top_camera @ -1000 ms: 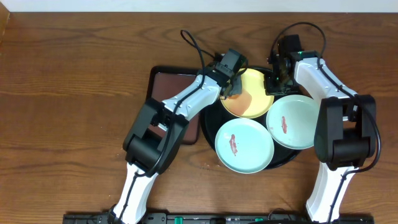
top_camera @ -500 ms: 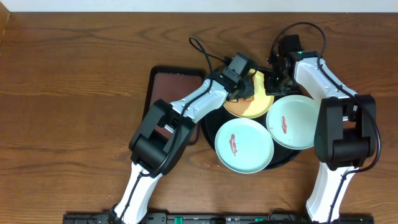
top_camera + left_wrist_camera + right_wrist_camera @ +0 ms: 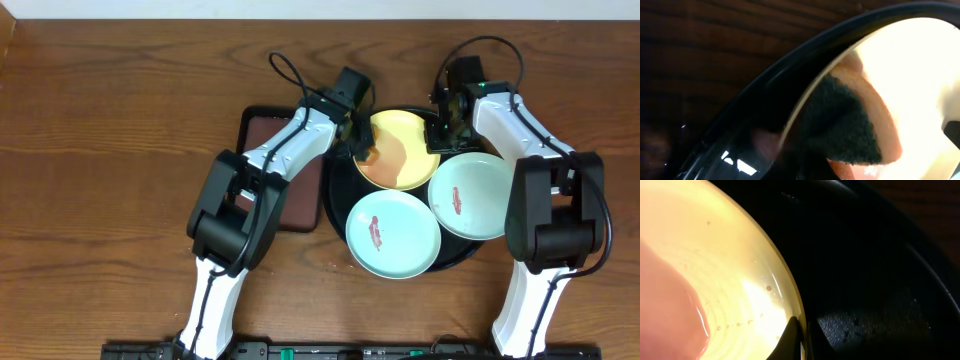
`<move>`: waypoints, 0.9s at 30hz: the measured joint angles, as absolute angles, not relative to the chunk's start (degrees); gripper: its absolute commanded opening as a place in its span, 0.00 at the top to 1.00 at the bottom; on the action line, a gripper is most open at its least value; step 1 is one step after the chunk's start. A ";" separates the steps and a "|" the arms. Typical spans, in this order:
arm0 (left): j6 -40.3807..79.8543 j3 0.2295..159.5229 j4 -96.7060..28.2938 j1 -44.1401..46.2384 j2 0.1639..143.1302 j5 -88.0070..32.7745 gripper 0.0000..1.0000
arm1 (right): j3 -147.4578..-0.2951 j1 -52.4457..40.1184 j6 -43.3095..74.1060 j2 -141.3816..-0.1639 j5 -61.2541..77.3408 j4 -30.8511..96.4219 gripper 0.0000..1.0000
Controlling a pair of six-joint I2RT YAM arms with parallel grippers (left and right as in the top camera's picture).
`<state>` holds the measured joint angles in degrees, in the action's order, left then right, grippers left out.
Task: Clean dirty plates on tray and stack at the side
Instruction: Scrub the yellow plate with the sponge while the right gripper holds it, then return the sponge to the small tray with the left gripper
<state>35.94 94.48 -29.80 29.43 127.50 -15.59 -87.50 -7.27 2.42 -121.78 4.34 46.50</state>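
A pale yellow plate (image 3: 405, 145) lies at the back of the round black tray (image 3: 334, 215), with an orange-pink wet smear across it. My left gripper (image 3: 362, 145) is shut on an orange sponge (image 3: 845, 125) with a dark scouring face, pressed at the plate's left rim. My right gripper (image 3: 801, 335) is shut on the yellow plate's right rim, one finger on each side of the edge. Two mint-green plates (image 3: 392, 235) (image 3: 472, 195) lie in the tray's front half, each bearing a small red-brown smear.
A rectangular brown tray with a black rim (image 3: 275, 150) sits left of the black tray, partly under my left arm. Bare wooden table surrounds both trays. The black tray's raised rim (image 3: 790, 55) curves close beside the sponge.
My left gripper swept the sponge a short way right on the yellow plate, then back to its left rim. The right arm and all three plates stayed put.
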 measured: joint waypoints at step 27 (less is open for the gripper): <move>19.53 82.63 -53.12 14.98 109.89 -9.91 0.63 | -91.33 -9.30 1.76 -118.08 2.28 48.45 0.99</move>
<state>19.53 82.63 -53.12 14.98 109.89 -9.91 -91.33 -9.30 1.76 -118.08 2.28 48.45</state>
